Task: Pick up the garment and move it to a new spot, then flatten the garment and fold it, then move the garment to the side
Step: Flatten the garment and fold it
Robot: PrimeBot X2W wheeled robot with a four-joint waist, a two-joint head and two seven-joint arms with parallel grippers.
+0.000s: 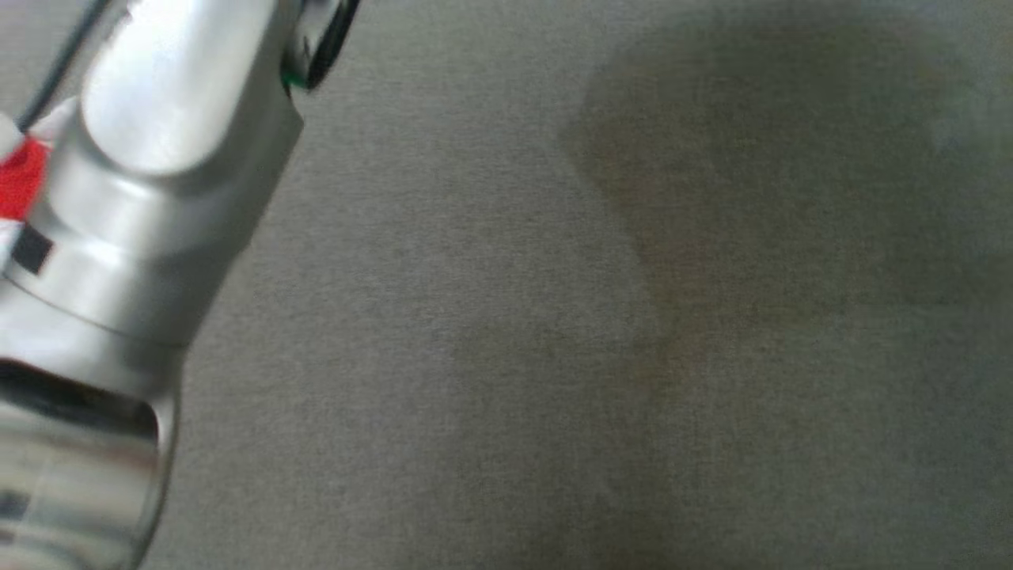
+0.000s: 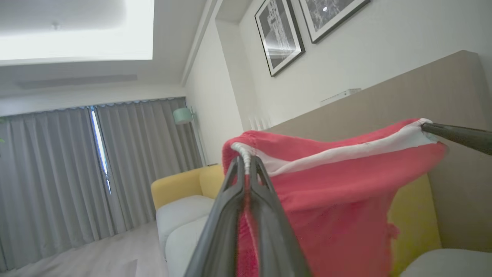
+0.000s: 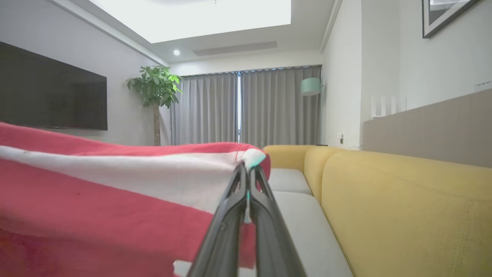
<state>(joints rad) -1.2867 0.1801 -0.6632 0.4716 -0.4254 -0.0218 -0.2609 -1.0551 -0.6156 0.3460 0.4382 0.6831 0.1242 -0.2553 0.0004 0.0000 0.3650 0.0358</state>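
Where the sofa stands: yellow-backed sofa with pale grey seat cushions point(image 3: 403, 200) runs along the wall, below a beige wall panel point(image 2: 442, 88).
Curtains: long grey pleated curtains point(image 3: 246, 107) close the far end of the room.
Garment: red soft cloth garment with a white band point(image 2: 338, 192) hangs in the air in front of the sofa, stretched between both tools, white edge taut along the top, the rest drooping below.
Forearm: pale silvery forearm point(image 1: 158, 158) crosses the head view's left side over grey woven fabric point(image 1: 554, 356).
Left tool point(image 2: 246, 161): fingers pressed together, pinching one top corner of the garment.
Right tool point(image 3: 246, 167): fingers pressed together, pinching the opposite white corner.
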